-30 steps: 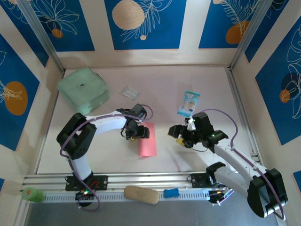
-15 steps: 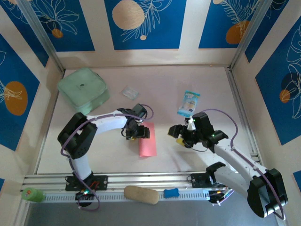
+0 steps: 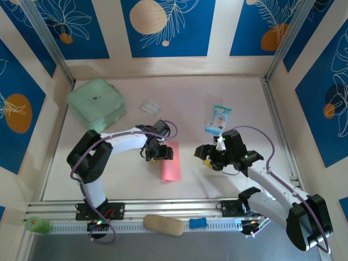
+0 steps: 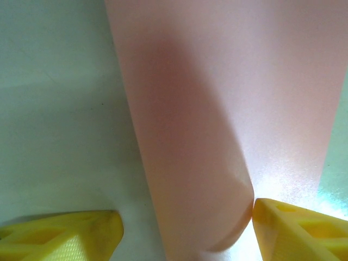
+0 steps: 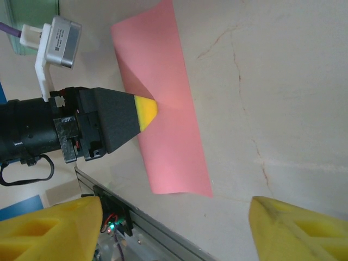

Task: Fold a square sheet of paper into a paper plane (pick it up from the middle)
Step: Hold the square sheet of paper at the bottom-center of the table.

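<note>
The square sheet of paper (image 3: 172,166) is salmon-pink and lies folded over into a long strip at the middle of the table. My left gripper (image 3: 157,153) sits at the strip's left edge. In the left wrist view its jaws (image 4: 185,236) stand open around the paper's (image 4: 217,109) rounded fold, which touches the right fingertip (image 4: 293,228) and stays clear of the left one. The right wrist view shows one yellow left fingertip (image 5: 145,113) resting on the paper (image 5: 174,147). My right gripper (image 3: 207,157) hovers open to the right of the strip, with nothing between its fingers (image 5: 174,231).
A mint-green pouch (image 3: 96,103) lies at the back left, a small clear wrapper (image 3: 150,105) behind the paper, and a blue-and-white snack packet (image 3: 218,119) just behind my right gripper. A metal rail (image 3: 136,209) runs along the near edge. Walls close in on both sides.
Both arms have hardly moved, and the folded paper lies where it was.
</note>
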